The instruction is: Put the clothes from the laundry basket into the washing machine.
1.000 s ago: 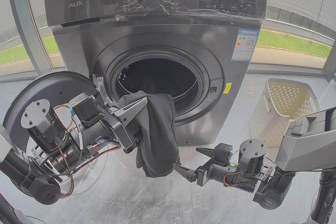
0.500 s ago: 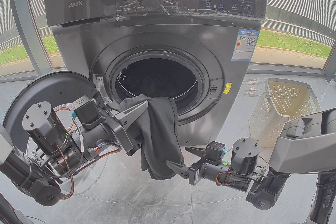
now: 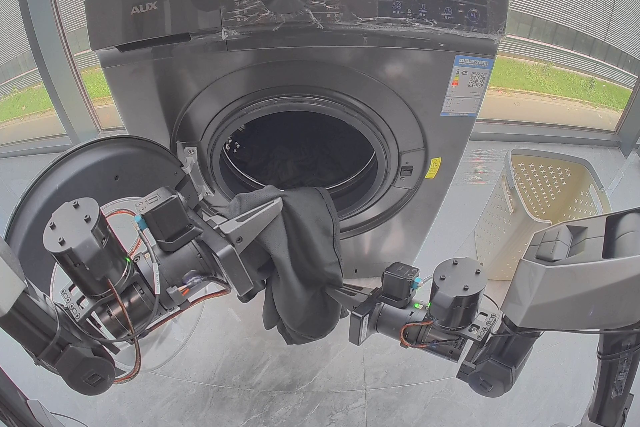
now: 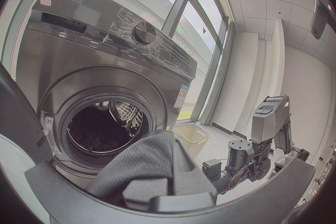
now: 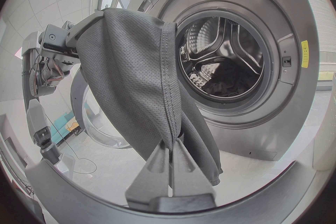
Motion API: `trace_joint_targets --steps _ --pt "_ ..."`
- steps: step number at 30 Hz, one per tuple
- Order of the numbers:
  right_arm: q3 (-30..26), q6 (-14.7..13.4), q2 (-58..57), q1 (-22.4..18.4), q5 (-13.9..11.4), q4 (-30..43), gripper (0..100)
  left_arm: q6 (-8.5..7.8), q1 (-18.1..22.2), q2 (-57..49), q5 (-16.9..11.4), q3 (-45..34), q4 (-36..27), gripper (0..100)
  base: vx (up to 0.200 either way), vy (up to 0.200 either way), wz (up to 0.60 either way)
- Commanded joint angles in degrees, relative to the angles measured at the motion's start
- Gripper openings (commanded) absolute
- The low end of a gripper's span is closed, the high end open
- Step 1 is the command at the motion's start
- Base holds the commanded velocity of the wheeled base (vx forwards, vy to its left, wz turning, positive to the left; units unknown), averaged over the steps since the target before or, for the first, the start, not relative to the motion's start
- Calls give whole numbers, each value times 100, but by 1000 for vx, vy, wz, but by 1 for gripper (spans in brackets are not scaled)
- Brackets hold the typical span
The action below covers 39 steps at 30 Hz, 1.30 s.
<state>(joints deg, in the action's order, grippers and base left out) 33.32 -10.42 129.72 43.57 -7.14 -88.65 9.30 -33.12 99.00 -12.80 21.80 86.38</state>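
Item 1, machine. I am viewing the washing machine (image 3: 300, 68) head-on. Its door (image 3: 87, 175) is standing fully open at about eight o'clock from the drum opening (image 3: 300, 148). Dark clothes (image 5: 231, 83) are lying low inside the drum.

Item 2, garment. A dark grey garment (image 3: 303, 261) is hanging in front of the machine at six o'clock from the opening. Its top edge is overlapping the lower rim in the head view. I cannot tell whether the cloth is touching the rim. The rest is drooping toward the floor (image 3: 267, 375) without reaching it.

Item 3, left gripper (image 3: 277, 225). It is clamping the bunched upper part of the garment and carrying its weight. One finger is lying along the top of the fabric and pointing toward two o'clock.

Item 4, right gripper (image 5: 171, 147). It is sitting at about four o'clock from the left gripper, low and pointing toward nine o'clock. In the right wrist view its fingers are pressing together on the stitched seam of the hanging cloth, with only fabric between them.

Item 5, laundry basket (image 3: 533, 208). The white basket is standing on the floor at about four o'clock from the opening, just beside the machine's right flank. Its mouth is facing up toward the head camera.
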Motion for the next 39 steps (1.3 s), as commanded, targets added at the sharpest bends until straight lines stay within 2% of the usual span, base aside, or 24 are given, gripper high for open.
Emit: trace_joint_targets --steps 1,2,3,9,17,18,32,35,36,37,39 --pt "-62 -4 -35 11 20 -3 0 1 -1 5 6 18 1 0 0 0 0" --pt "-80 14 -35 11 20 -3 0 1 -10 5 6 26 1 0 0 0 0" --pt "-132 32 -26 11 29 -3 100 1 -19 5 6 35 1 0 0 0 0" --pt "-124 14 36 -6 20 -3 100 1 -28 -12 6 53 1 0 0 0 0" --pt "210 5 141 64 29 -3 100 10 -36 -21 6 26 1 0 0 0 0" --pt "237 -4 176 73 38 -3 0 10 -36 -21 6 26 1 0 0 0 0" --pt "35 -4 -131 38 99 -12 0 -16 -1 -3 14 -35 1 0 0 0 0" --pt "-124 14 -360 -15 213 -3 0 -16 34 5 14 -105 1 0 0 0 0" --pt "-317 40 -579 -68 424 23 0 -7 78 5 14 -167 1 0 0 0 0" --pt "-423 67 -659 -129 512 32 0 -7 78 5 14 -202 10 0 0 0 0" --pt "-713 190 -861 -252 556 23 0 -7 78 -3 14 -290 1 0 0 0 0"
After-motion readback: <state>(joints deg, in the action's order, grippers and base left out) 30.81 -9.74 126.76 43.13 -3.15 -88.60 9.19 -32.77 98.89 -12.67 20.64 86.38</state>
